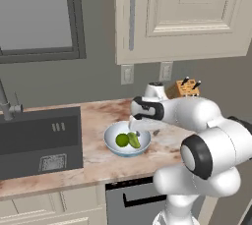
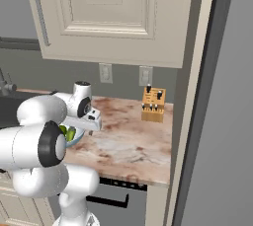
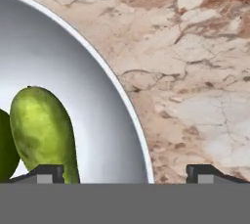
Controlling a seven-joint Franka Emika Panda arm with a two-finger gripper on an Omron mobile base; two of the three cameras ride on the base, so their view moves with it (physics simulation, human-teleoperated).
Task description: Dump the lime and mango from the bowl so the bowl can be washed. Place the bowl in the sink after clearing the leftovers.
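Marbled tan stone forms the table (image 1: 93, 162) across the middle of the left base frame. On it, near centre, sits the bowl (image 1: 112, 135), white and upright, with the lime (image 1: 121, 140) and mango (image 1: 134, 140) side by side inside it. The end effector (image 3: 125, 173) hangs just above, fingers spread wide and grasping nothing; in the hand frame its fingertips (image 3: 46, 172) straddle the bowl's rim, seemingly lined up to pinch that edge for tipping. The sink (image 1: 29, 138) waits at the left edge.
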